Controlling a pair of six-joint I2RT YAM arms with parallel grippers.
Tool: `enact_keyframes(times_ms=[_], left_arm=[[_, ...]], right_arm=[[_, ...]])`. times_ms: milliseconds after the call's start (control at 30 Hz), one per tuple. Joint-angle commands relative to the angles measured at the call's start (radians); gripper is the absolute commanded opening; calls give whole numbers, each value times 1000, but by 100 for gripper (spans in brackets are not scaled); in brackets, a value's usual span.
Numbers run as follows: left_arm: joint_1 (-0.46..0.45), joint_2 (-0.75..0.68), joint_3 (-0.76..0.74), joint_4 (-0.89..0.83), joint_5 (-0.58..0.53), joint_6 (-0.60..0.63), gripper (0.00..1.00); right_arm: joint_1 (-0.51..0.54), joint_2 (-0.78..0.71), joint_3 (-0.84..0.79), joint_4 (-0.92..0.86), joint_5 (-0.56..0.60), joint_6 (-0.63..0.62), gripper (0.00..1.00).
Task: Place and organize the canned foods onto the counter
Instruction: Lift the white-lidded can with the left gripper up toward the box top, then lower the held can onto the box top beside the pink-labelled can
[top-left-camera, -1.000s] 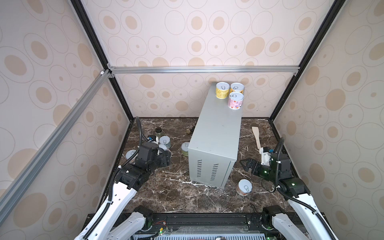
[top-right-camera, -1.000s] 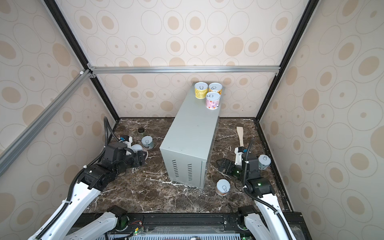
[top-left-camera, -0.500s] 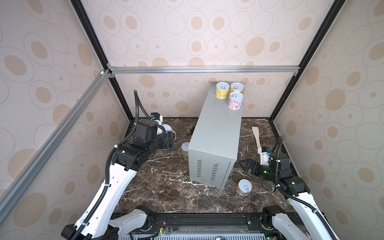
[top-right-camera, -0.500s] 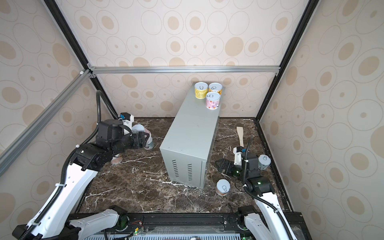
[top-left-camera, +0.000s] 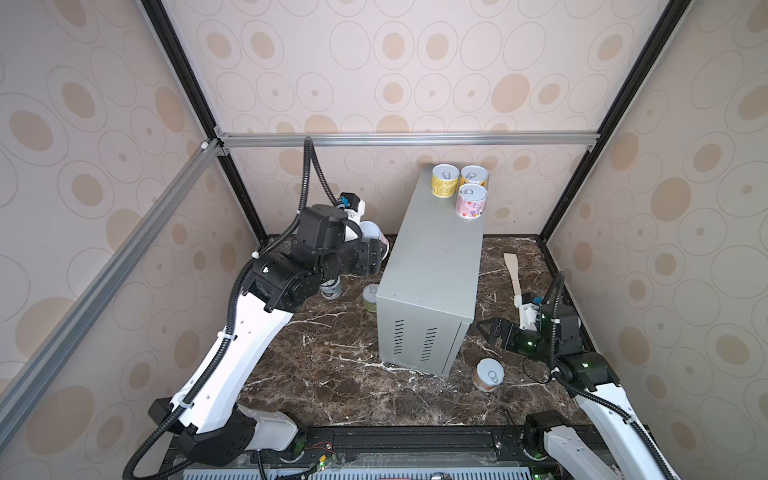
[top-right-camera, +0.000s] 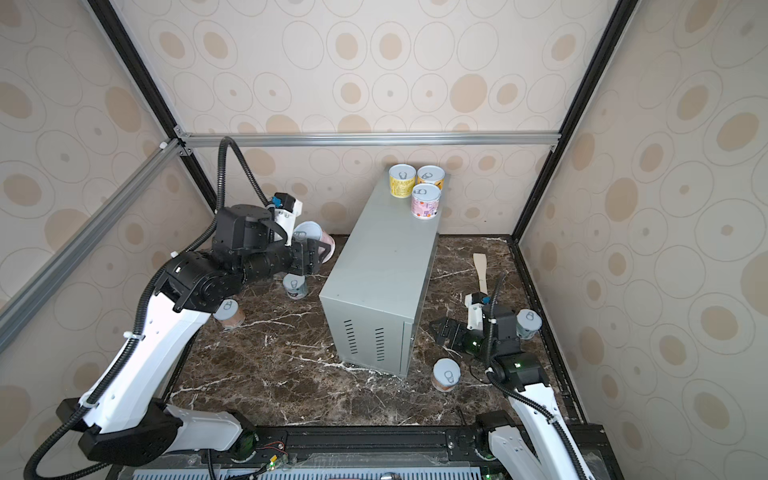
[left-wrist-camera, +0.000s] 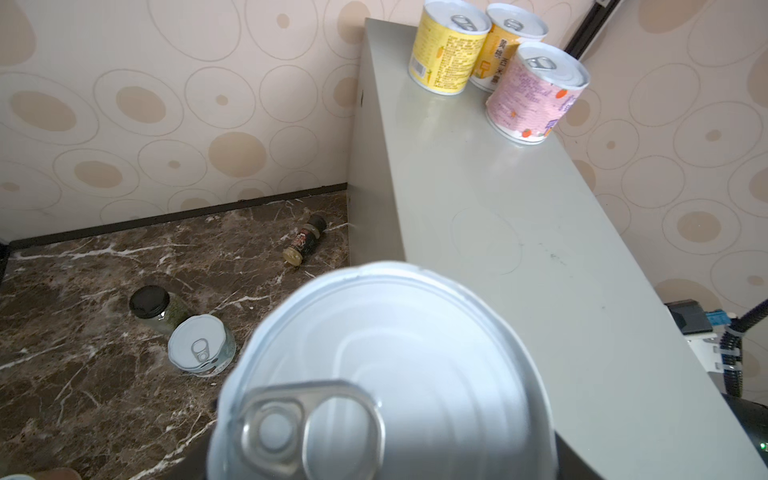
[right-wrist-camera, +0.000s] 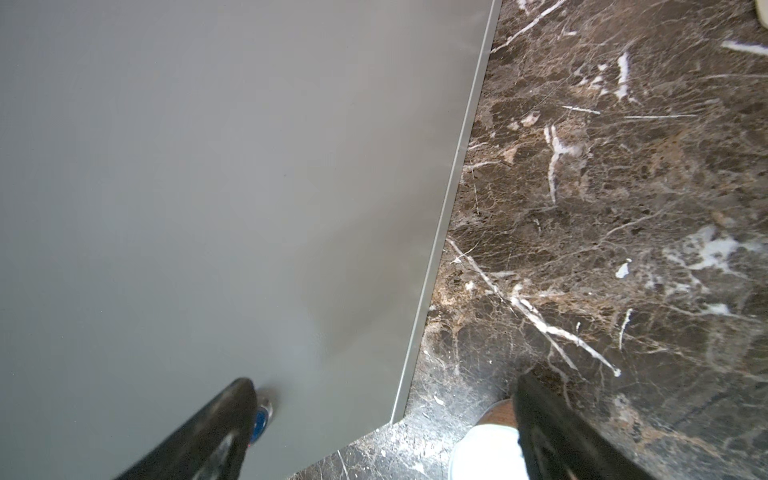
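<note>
— How is the place laid out?
— A dark marble tabletop (top-left-camera: 332, 382) is enclosed by beige, circle-patterned walls (top-left-camera: 415, 62). A grey box (top-left-camera: 440, 266) is stood on it, and three tins (top-left-camera: 471, 200) are grouped at the far end of its top.
— And the hands?
— A silver-lidded tin (top-left-camera: 371, 230) is gripped by the left hand (top-left-camera: 376, 249), raised off the tabletop just beside the box's left side. The right hand (top-left-camera: 484, 330) is held open, low, near the box's vented end. Another tin (top-left-camera: 489, 374) is stood near it.
</note>
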Motion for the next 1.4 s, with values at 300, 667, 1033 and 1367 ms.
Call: enact_keyframes(times_ms=[300, 667, 1033, 1367], left_arm=[[-171, 177, 268, -77, -159, 67, 65], [-206, 279, 341, -80, -140, 73, 69], [-226, 336, 385, -77, -139, 84, 85], [-228, 236, 349, -20, -124, 107, 99]], right_arm=[[-6, -51, -18, -11, -1, -13, 99], [-6, -68, -41, -6, -9, -13, 99], [-5, -78, -47, -2, -11, -9, 99], [-6, -91, -20, -34, -11, -3, 98]])
